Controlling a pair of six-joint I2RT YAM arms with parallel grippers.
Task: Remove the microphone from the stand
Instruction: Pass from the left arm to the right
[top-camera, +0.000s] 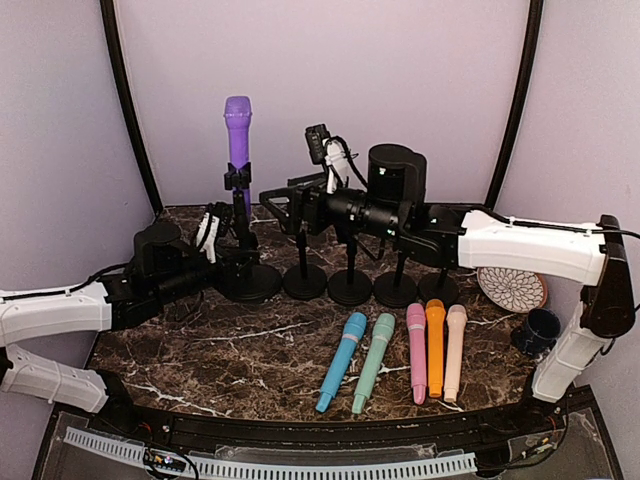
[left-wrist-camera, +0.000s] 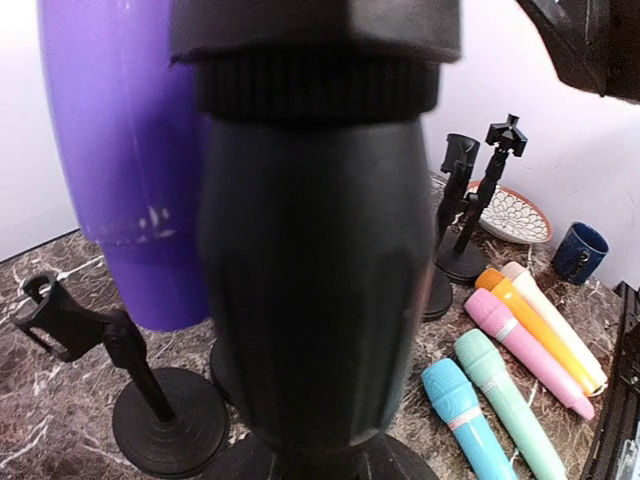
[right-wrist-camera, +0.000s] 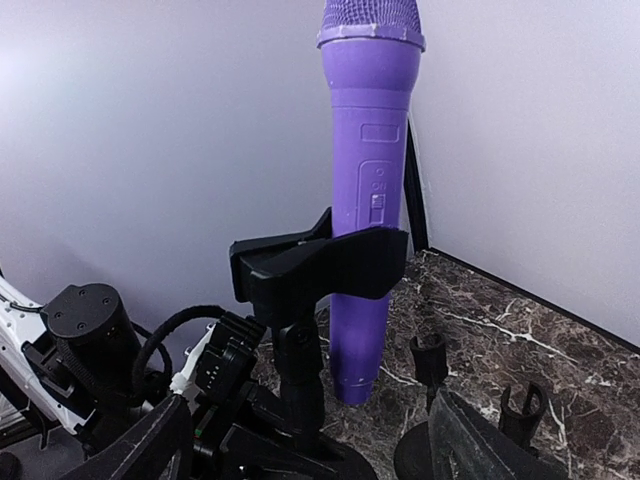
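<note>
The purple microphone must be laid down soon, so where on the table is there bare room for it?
The widest bare marble lies near-left, between the left arm, the stand bases and the blue microphone. A narrower strip lies between the cream microphone and the blue cup. The five-microphone row and the stands behind are crowded.

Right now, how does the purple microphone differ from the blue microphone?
The purple microphone stands upright, held in a stand's clip; the blue microphone lies flat on the table. The purple one is at the back left; the blue one lies nearer the front, beside the green microphone. Both have the same handheld shape.
</note>
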